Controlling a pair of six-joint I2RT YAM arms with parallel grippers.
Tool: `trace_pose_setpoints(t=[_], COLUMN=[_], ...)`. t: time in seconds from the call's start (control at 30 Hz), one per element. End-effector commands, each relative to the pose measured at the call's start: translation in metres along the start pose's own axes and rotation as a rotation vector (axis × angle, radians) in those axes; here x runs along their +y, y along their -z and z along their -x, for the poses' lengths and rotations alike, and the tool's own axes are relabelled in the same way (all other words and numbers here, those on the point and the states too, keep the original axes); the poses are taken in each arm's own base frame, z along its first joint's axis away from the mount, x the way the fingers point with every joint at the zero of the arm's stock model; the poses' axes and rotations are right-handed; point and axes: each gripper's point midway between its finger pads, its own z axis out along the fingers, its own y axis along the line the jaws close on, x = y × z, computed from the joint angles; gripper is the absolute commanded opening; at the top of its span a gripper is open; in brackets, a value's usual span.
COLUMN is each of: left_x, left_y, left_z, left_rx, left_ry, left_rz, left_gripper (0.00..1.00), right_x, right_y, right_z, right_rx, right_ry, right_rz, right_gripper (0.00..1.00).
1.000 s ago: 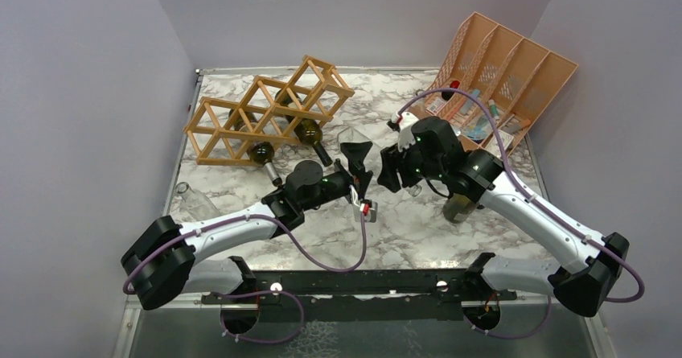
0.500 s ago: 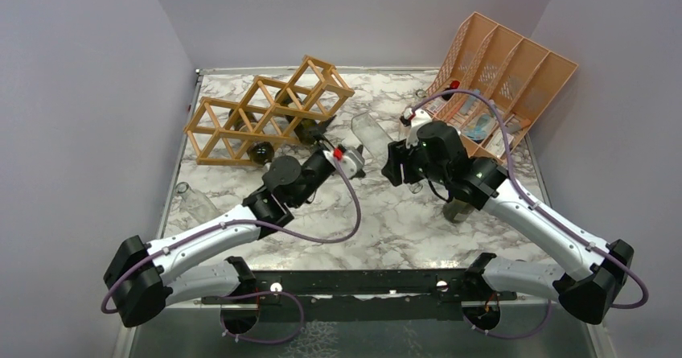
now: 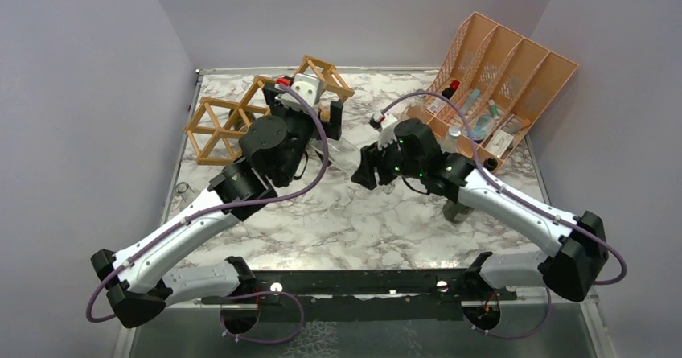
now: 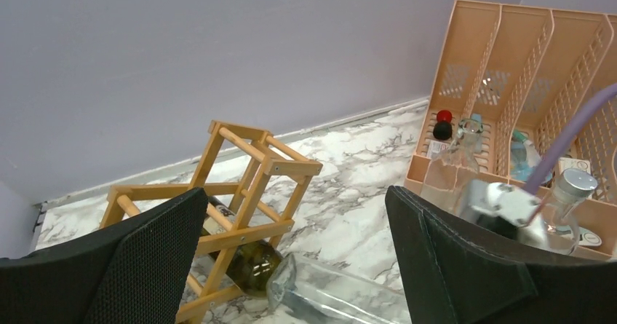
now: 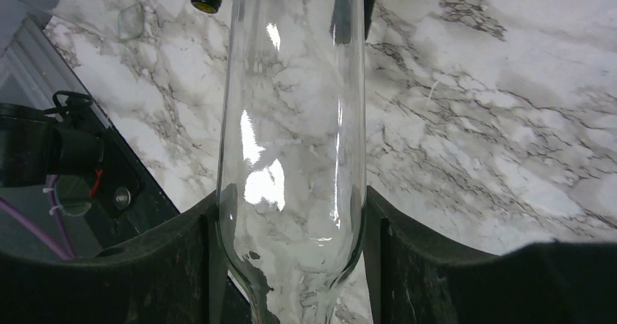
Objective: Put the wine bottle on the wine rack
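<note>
Now, clear wine bottle [image 5: 291, 156] clamped between right jaws, left jaws wide open near wine rack [image 4: 251, 193].

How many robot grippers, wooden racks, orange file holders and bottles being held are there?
Grippers: 2 (left gripper, right gripper)
Wooden wine rack: 1
Peach file organizer: 1
Held clear bottle, in the right gripper: 1
Total: 5

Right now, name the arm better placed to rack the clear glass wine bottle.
Right. The right gripper holds the clear glass wine bottle, base toward the light wooden lattice rack; the left gripper is open and empty.
</note>
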Motion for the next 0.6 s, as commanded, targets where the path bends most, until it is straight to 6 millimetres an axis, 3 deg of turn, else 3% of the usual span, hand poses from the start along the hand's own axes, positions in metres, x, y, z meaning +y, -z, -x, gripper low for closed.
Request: trace_pose_setpoints(t=[0.0, 0.3, 0.57], left_x=[0.019, 0.036, 0.048], left_y=[0.021, 0.042, 0.053], left_z=[0.024, 0.028, 0.028], left_rx=[-0.022, -0.011, -0.009], left_ry=[0.070, 0.029, 0.017], left_rz=[0.029, 0.035, 0.060], left_gripper=[0.99, 0.98, 0.96], right_x=[0.042, 0.065, 0.062], right_y=[-0.021, -0.078, -0.108], right_z=[0.045, 0.059, 0.071], right_rx=[-0.137, -0.158, -0.189], right_ry=[0.012, -0.035, -0.133], right_rz=[0.138, 0.145, 0.096], right_gripper=[0.01, 0.01, 0.01])
